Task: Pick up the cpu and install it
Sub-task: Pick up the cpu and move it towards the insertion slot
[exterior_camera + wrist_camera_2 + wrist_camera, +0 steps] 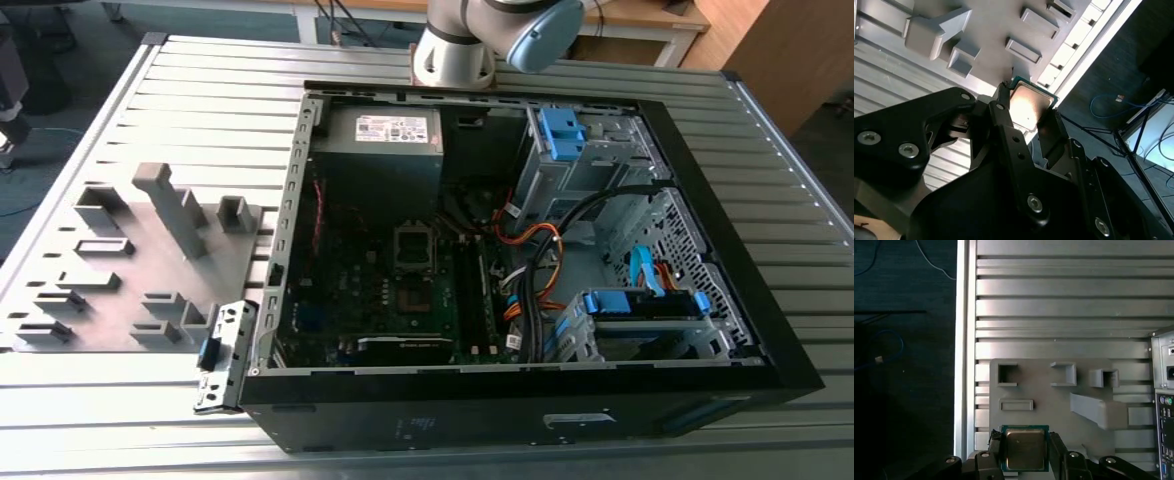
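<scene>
The hand (1025, 441) is closed on the cpu (1025, 450), its two black fingers (995, 444) pinching opposite edges. It holds the chip over the grey holder plate (1054, 395), close to the worktop (1064, 305) edge where the dark floor begins. The chip is thin, flat and square — a dull silvery lid with a green rim — so the fingers bear only on a narrow edge. I judge it could slip or tilt in that pinch, and a tilted chip would not sit flat in the socket (415, 247) inside the open black computer case (441, 425). The worktop is ribbed aluminium; the plate is matte with blocky pockets.
</scene>
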`<state>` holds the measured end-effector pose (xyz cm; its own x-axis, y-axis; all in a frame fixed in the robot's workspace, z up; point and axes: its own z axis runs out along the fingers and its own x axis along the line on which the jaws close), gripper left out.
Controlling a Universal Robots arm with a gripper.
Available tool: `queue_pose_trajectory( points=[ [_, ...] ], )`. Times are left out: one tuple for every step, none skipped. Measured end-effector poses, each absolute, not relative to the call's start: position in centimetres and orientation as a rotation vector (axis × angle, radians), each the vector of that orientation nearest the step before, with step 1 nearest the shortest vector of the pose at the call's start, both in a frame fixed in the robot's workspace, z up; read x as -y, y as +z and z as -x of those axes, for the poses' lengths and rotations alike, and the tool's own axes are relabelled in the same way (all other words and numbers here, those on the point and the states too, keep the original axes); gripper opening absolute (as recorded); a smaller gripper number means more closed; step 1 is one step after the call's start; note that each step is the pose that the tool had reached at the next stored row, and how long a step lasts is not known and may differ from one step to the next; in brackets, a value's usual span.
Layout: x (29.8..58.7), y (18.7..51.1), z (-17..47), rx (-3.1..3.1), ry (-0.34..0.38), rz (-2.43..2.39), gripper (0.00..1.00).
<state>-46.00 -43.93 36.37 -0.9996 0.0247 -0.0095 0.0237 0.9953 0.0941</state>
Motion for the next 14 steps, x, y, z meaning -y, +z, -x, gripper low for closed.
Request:
queue_pose_trajectory(
  points=[
    [43.93, 36.67, 45.99, -3.127, 0.151, -0.038, 0.47],
    [43.93, 36.92, 45.99, -3.127, 0.155, -0.038, 0.47],
    [43.93, 37.05, 45.98, -3.127, 0.156, -0.038, 0.47],
    [43.93, 37.06, 45.98, -3.127, 0.156, -0.038, 0.47],
    [43.93, 37.06, 45.98, -3.127, 0.156, -0.038, 0.47],
    [43.94, 37.05, 45.98, -3.127, 0.157, -0.038, 0.47],
    [43.94, 37.06, 45.98, -3.127, 0.156, -0.038, 0.47],
    [43.94, 37.07, 45.97, -3.127, 0.156, -0.038, 0.47],
    [43.93, 37.07, 45.97, -3.127, 0.156, -0.038, 0.47],
    [43.93, 37.07, 45.97, -3.127, 0.156, -0.038, 0.47],
    [43.93, 37.07, 45.95, -3.127, 0.156, -0.038, 0.47],
    [43.94, 37.09, 45.89, -3.127, 0.156, -0.038, 0.47],
    [43.94, 37.08, 45.8, -3.127, 0.156, -0.038, 0.47],
    [43.94, 37.07, 45.69, -3.127, 0.156, -0.038, 0.47]
  ],
)
